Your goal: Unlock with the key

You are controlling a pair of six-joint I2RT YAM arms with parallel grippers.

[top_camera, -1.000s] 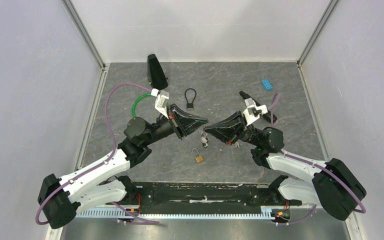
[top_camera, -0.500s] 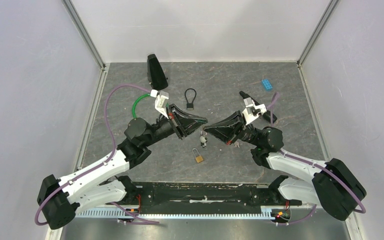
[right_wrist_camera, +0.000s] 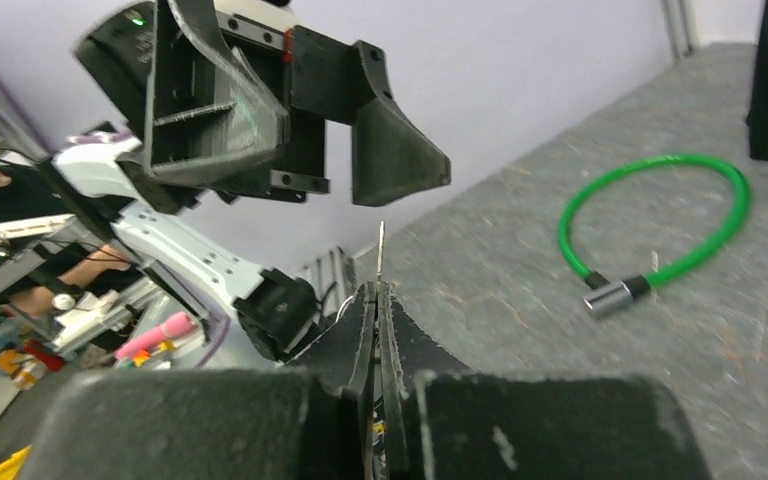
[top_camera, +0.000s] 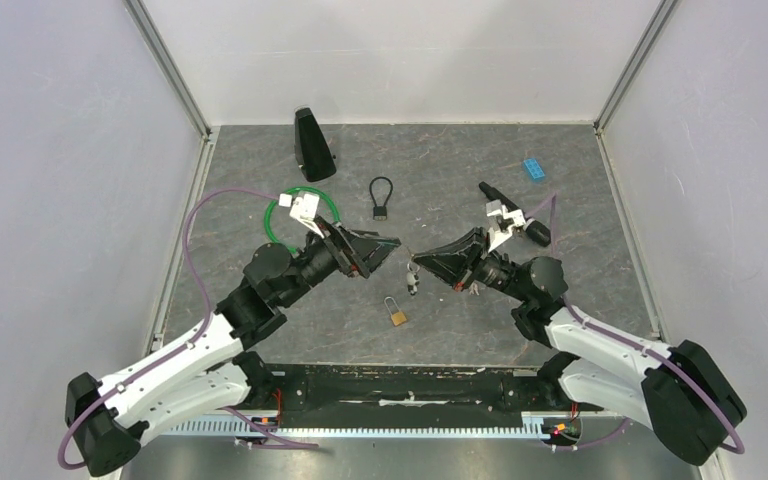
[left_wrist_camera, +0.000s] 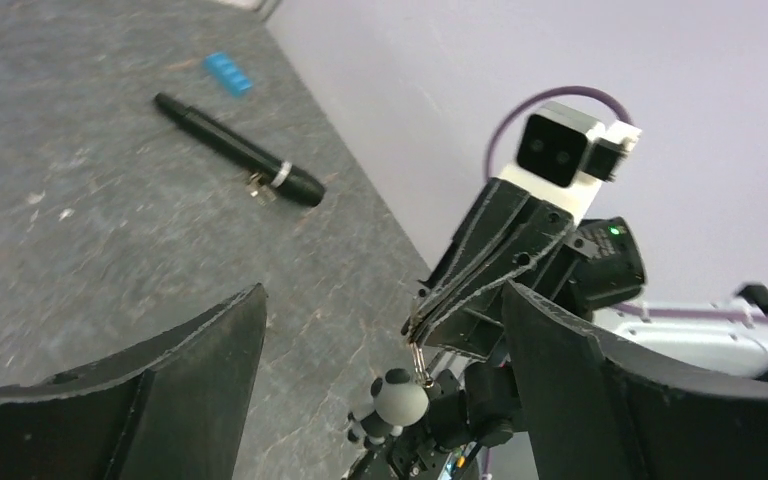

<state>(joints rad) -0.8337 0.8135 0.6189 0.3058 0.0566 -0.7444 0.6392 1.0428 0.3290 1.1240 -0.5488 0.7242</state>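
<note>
A robotics lab test cell, shown by plain white walls [top_camera: 50,150], aluminium frame posts [top_camera: 167,65] and a grey worktable [top_camera: 440,160].

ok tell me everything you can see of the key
The key is a thin silver metal blade, pinched between the shut right fingers, its tip sticking out past them. A small round grey and black charm hangs below it on a ring. The open left fingers stand apart from it.

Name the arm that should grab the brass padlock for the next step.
Left. The left gripper is open and empty, held high above the table. The right gripper is shut on the key, so it is busy.
</note>
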